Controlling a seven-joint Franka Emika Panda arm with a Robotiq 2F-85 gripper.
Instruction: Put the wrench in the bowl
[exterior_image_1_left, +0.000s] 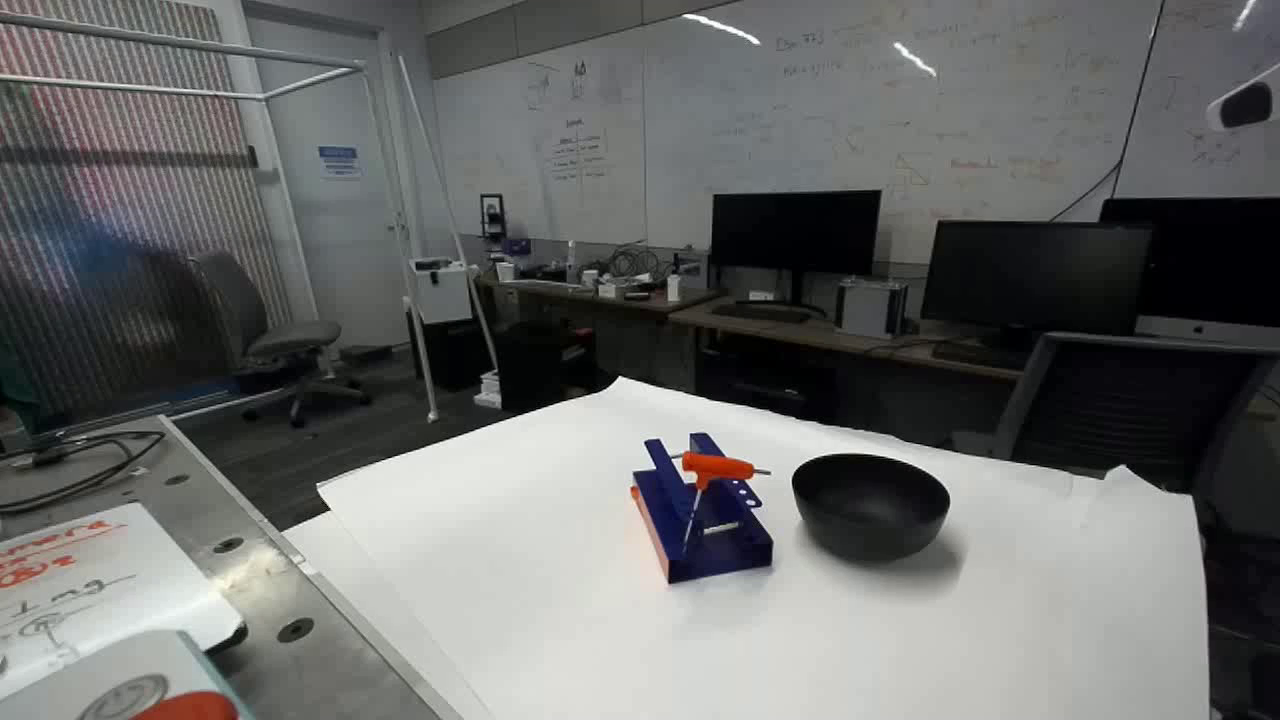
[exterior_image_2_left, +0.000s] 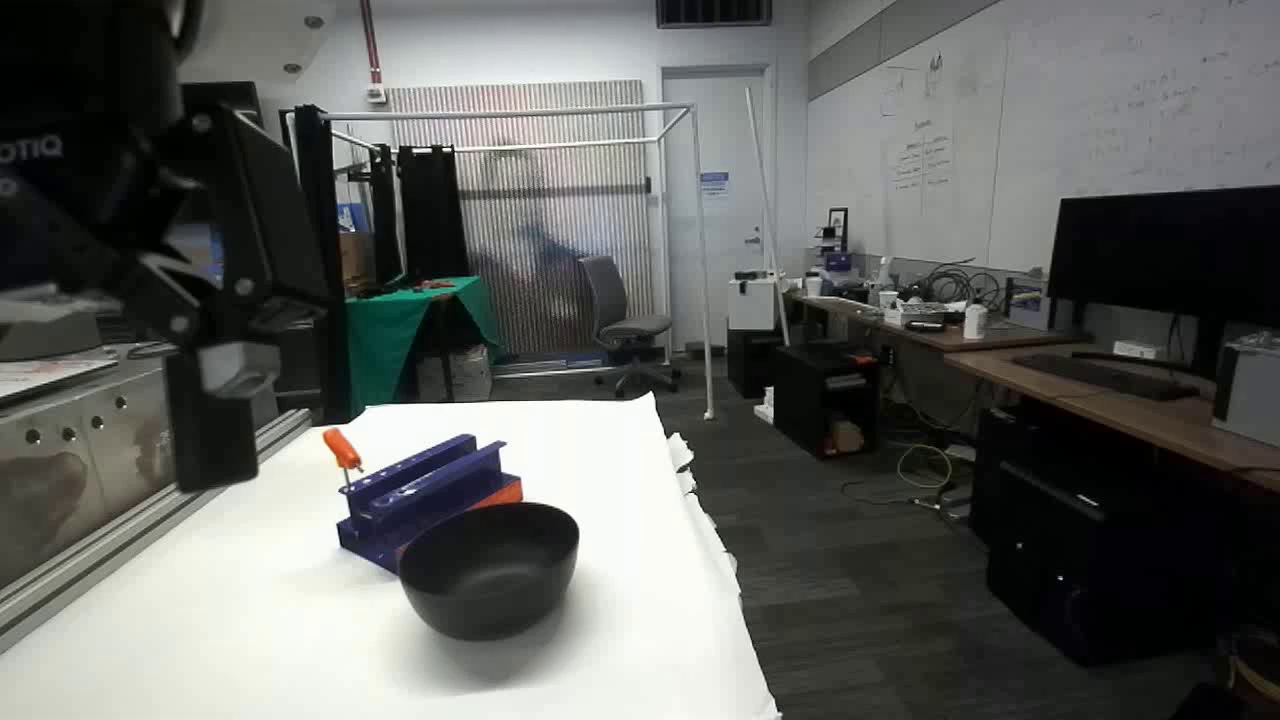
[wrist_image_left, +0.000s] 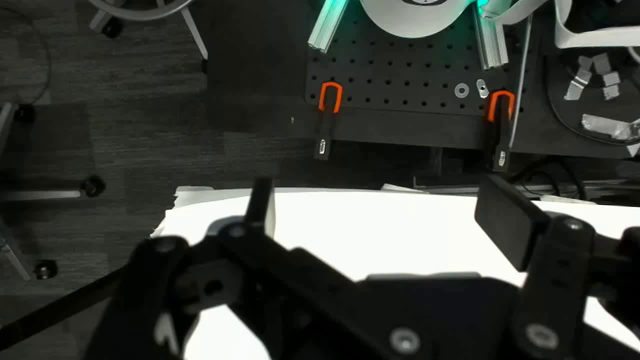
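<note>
The wrench is a small red-orange T-handled tool with a thin metal shaft; its handle (exterior_image_1_left: 718, 467) sits above a dark blue box-like holder (exterior_image_1_left: 745, 553), shaft pointing down at one end of it. In an exterior view the wrench (exterior_image_2_left: 342, 448) stands at the near-left end of the holder (exterior_image_2_left: 440, 497). The round black bowl (exterior_image_1_left: 870, 515) stands upright beside the holder; it also shows in an exterior view (exterior_image_2_left: 490, 575), its visible inside bare. My gripper (exterior_image_2_left: 228, 400) hangs above the table, apart from the wrench. In the wrist view the gripper (wrist_image_left: 382, 215) is open, nothing between its fingers.
A white sheet (exterior_image_1_left: 540, 600) covers the table. A metal bench edge (exterior_image_1_left: 320, 590) with papers runs along one side. In the wrist view a dark perforated board (wrist_image_left: 390, 85) with orange clamps lies past the table edge. Desks with monitors (exterior_image_1_left: 795, 230) and a chair (exterior_image_1_left: 1130, 420) stand behind.
</note>
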